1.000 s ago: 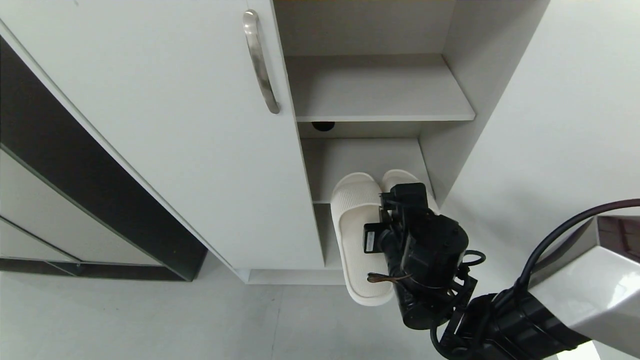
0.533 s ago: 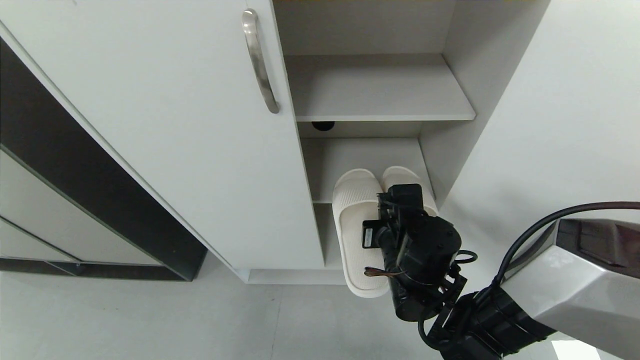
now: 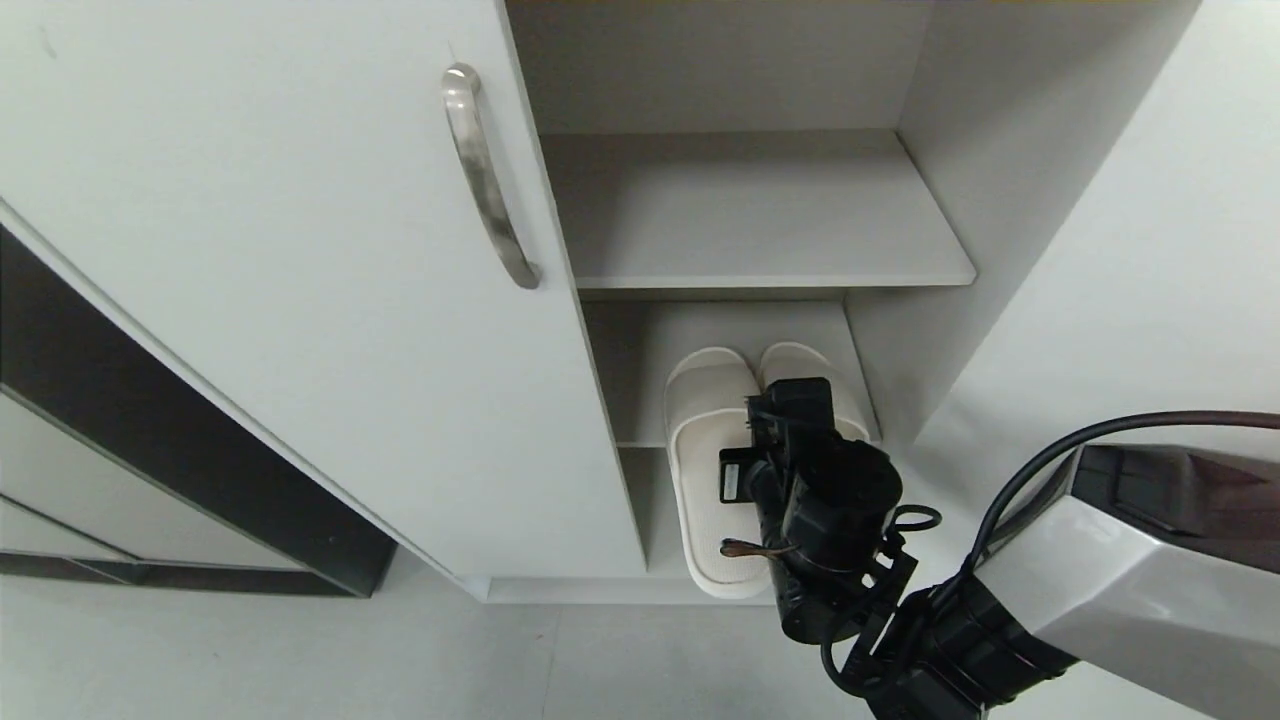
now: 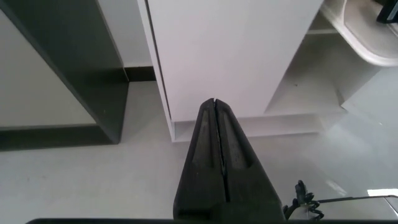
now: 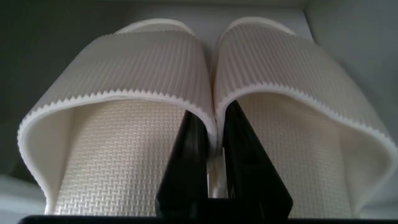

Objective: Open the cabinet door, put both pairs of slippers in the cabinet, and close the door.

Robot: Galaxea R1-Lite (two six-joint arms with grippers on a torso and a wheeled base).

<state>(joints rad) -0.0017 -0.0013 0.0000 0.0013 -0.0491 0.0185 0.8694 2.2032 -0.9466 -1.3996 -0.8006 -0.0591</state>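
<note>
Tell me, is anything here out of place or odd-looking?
Only the slippers: their toes are over the lower shelf, but their heels jut out past its front edge, so the door probably could not shut yet. The right claw pinches their inner sides together. Nothing looks spilled or damaged.

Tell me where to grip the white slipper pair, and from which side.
Pinch the adjoining inner strap edges of the slippers together, one finger inside each, coming from the heel end: the straps arch open that way. The right gripper grips so.
</note>
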